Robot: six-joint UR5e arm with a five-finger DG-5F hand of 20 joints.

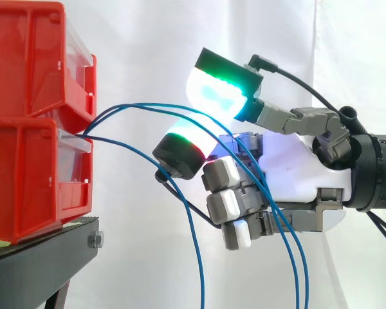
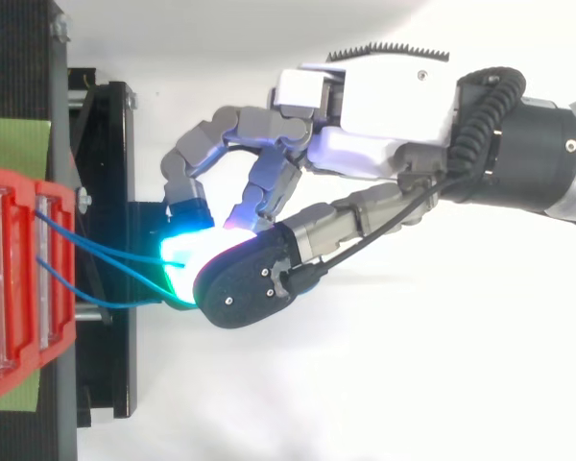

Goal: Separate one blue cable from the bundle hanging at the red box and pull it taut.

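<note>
Robot hand (image 1: 296, 167) curled, pinching two thin blue cables (image 1: 148, 105) between glowing pads (image 1: 219, 93), near stacked red plastic bins (image 1: 26, 129). A third blue cable (image 1: 197, 257) hangs free below.

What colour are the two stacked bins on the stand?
The bins are red, clearest in the side view.

Honestly I'm not making out any readable text, numbers or labels anywhere here. Nothing legible is showing up on the red bins (image 1: 26, 96), the black stand (image 1: 45, 251), the hand (image 1: 296, 167) or the blue cables (image 1: 300, 257).
</note>
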